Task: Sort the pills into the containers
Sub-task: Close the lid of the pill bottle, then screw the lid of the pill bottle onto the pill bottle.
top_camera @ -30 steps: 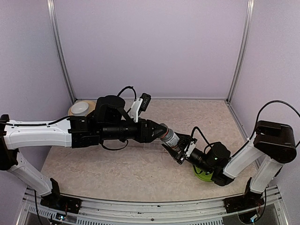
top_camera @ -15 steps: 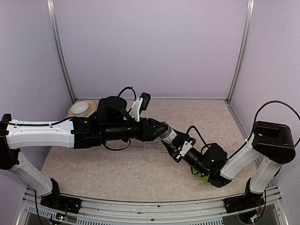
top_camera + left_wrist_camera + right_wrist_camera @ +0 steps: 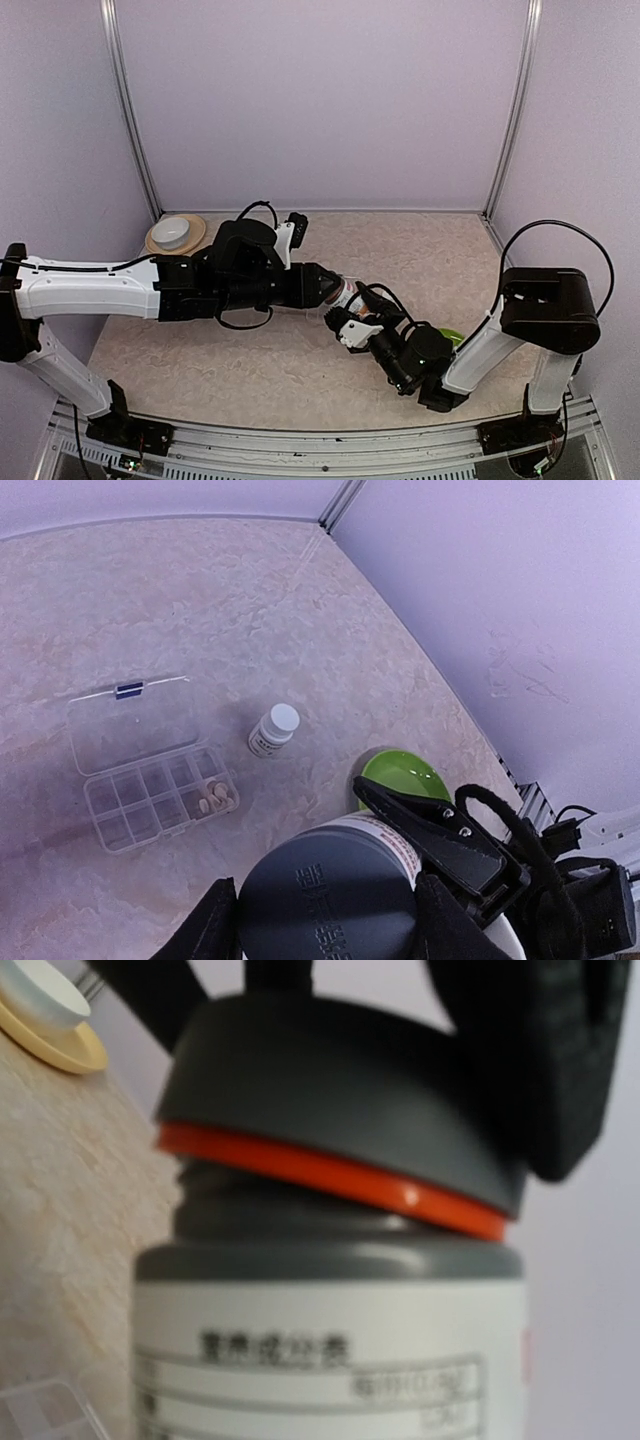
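Pills (image 3: 212, 800) are seen in a corner compartment of the clear box (image 3: 125, 802), which lies open on the table (image 3: 200, 600). Above it, the dark cap (image 3: 330, 1100) of a labelled bottle (image 3: 330, 1360) is clamped between the fingers of the left gripper (image 3: 338, 292), and the bottle's body is clasped by the right gripper (image 3: 352, 322). Grey threads are exposed under the cap's orange ring. A small white bottle (image 3: 272, 730) is stood just beside the box, with a green bowl (image 3: 400, 775) near it.

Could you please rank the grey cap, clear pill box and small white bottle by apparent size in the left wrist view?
1. Grey cap and clear pill box: about alike; the cap is close to the camera and cropped.
2. Small white bottle.
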Motion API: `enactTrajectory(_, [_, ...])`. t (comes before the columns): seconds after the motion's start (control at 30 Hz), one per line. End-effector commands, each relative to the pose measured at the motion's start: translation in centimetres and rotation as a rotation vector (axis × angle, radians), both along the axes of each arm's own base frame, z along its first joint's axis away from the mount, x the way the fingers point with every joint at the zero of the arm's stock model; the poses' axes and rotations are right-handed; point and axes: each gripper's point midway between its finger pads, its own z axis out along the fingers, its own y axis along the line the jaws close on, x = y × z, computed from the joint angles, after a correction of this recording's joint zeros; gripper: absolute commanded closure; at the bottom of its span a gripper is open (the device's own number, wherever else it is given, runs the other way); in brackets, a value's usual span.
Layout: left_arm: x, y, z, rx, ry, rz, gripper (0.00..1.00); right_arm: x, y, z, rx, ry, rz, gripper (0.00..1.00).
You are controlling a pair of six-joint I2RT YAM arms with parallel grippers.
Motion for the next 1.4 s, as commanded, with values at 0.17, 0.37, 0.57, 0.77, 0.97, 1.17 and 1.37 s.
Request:
enactTrajectory(0.17, [-1.7, -1.3, 2.0, -0.205, 0.003, -0.066, 0.63, -3.2, -1.1, 8.8, 0.373, -0.102, 0.135, 1.0])
enactTrajectory(0.37, [-1.3, -1.3, 2.0, -0.203, 0.001, -0.044, 0.63, -3.3, -1.0, 9.1, 0.391, -0.092, 0.141, 1.0])
enactTrajectory(0.57, [-1.1, -1.6, 1.5, -0.142, -0.029, -0.042, 0.63, -3.3, -0.2, 8.9, 0.382, -0.048, 0.171, 1.0])
enactTrajectory(0.77, [-1.2, -1.4, 0.8, -0.103, -0.064, -0.058, 0.63, -3.7, 1.6, 8.6, 0.365, 0.043, 0.255, 1.0])
enactTrajectory(0.97, [-1.4, -1.1, 0.4, -0.057, -0.105, -0.078, 0.63, -4.1, 2.9, 8.0, 0.337, 0.089, 0.312, 1.0])
enactTrajectory(1.17, [-1.6, -0.6, 0.7, -0.042, -0.142, -0.089, 0.63, -4.5, 3.2, 8.1, 0.363, 0.145, 0.377, 1.0])
enactTrajectory(1.37, [-2.1, -0.1, 1.7, -0.067, -0.193, -0.112, 0.63, -4.8, 2.8, 8.8, 0.45, 0.242, 0.489, 1.0])
